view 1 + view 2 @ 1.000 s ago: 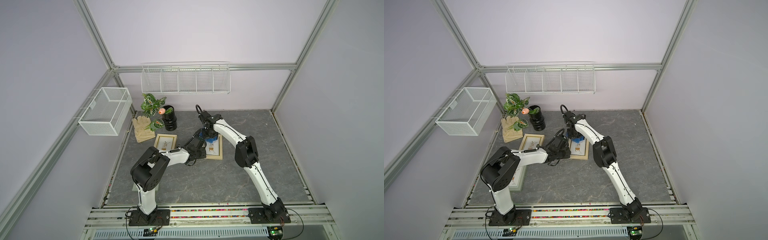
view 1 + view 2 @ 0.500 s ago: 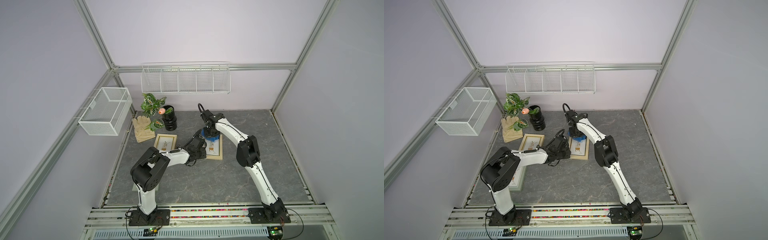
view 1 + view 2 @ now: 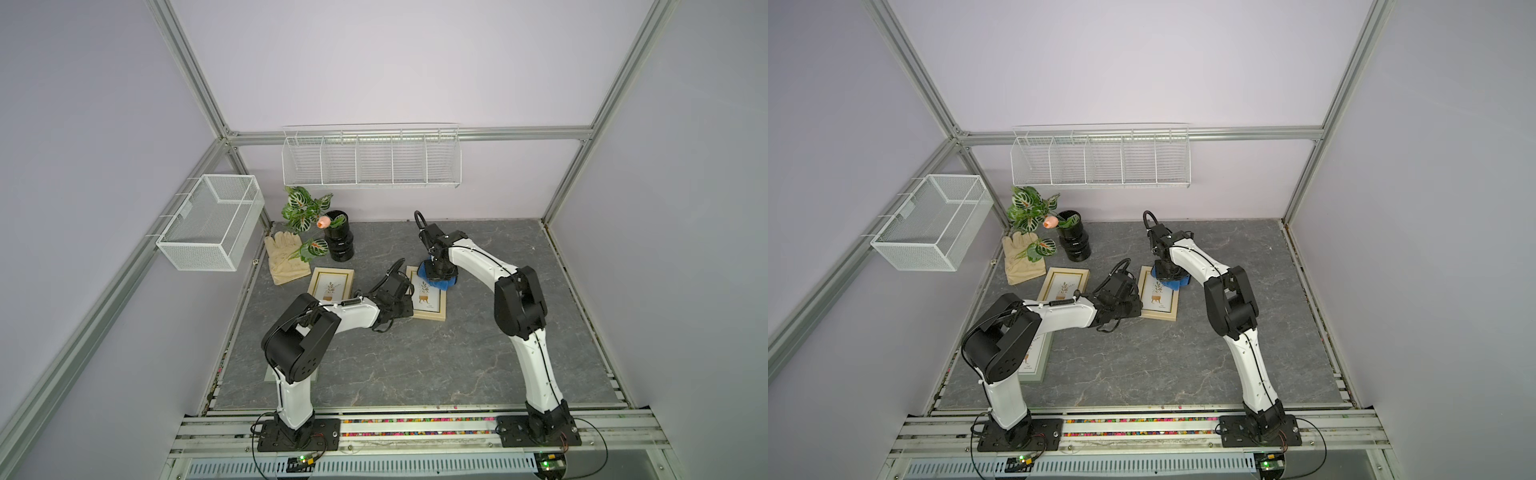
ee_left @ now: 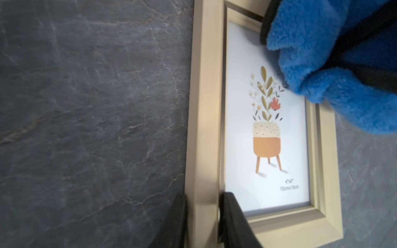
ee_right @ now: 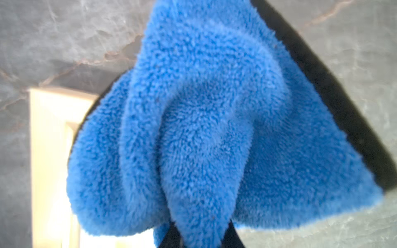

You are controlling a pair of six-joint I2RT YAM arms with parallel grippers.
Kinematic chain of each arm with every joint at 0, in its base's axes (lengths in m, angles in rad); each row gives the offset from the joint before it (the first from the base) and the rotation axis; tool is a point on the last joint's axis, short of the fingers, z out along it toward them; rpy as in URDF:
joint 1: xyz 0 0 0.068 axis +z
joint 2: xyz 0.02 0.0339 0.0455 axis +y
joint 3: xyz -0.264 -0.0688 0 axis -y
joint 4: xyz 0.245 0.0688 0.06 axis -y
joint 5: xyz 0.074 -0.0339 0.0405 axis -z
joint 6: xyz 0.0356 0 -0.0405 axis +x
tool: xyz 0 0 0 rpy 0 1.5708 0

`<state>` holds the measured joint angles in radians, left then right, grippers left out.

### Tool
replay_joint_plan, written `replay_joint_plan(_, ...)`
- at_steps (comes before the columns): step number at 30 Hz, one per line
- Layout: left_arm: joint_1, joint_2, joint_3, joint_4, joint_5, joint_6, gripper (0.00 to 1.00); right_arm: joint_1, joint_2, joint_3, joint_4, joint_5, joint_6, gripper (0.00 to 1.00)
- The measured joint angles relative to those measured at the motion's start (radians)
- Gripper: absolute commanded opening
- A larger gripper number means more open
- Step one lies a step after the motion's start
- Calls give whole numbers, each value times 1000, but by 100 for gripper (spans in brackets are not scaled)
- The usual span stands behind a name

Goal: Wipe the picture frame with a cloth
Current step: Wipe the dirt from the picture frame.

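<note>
Blue plush cloth [image 5: 204, 128], bunched, draped over gold frame [image 4: 204, 107] corner.

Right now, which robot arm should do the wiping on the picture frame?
The right. Its right gripper is shut on the blue cloth, which covers one end of the picture frame. The left gripper pinches the frame's side rail, so it is busy steadying it.

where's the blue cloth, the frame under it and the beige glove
blue cloth [image 4: 300, 32], left wrist view, on a plush fold
frame [image 4: 203, 107], left wrist view, on its long gold rail
beige glove [image 3: 286, 261], in a top view, on its palm
</note>
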<state>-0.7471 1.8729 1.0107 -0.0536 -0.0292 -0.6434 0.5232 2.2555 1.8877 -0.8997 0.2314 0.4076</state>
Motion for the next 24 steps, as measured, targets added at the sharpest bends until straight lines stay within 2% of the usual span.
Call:
replay_joint_plan(5, 0, 0, 0, 0, 0, -1, 28, 28, -190, -306, 121, -26, 10, 9)
replay_joint_plan(9, 0, 1, 0, 1, 2, -3, 28, 66, -280, -442, 144, -50, 24, 9)
replay_joint_plan(13, 0, 1, 2, -2, 1, -6, 28, 64, -276, -434, 140, -60, 30, 8)
replay_joint_plan(20, 0, 4, 13, -17, 0, -33, 28, 23, -127, -203, 89, -36, 19, 8)
replay_joint_plan(24, 0, 13, 32, -45, -2, -51, 28, 31, -124, -214, 101, -13, 19, 8)
